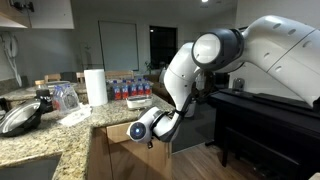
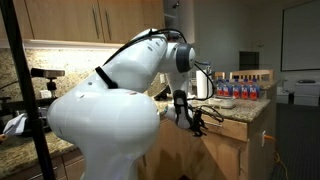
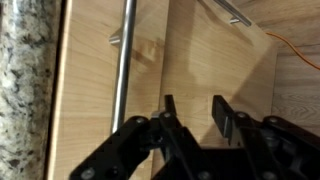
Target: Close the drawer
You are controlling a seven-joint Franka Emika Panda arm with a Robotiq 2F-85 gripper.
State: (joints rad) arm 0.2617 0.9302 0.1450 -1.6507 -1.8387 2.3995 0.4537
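The drawer (image 3: 90, 90) shows in the wrist view as a light-brown wooden front right beside the granite countertop (image 3: 25, 80), with a silver bar handle (image 3: 124, 60) running along it. My gripper (image 3: 196, 116) is close to the wood, just past the handle, over the seam to the adjoining wooden panel (image 3: 220, 60). Its black fingers (image 3: 222, 118) stand apart with nothing between them and touch no handle. In both exterior views the gripper (image 1: 140, 131) (image 2: 186, 112) hangs just under the counter edge, against the wooden fronts (image 1: 112, 142). How far the drawer stands out I cannot tell.
On the counter (image 1: 60, 135) stand a paper towel roll (image 1: 96, 86), a pack of bottles (image 1: 130, 90), a clear plastic container (image 1: 65, 96) and a dark pan (image 1: 20, 118). A black piano (image 1: 260, 115) is close behind the arm. An orange cable (image 3: 300, 55) crosses the floor.
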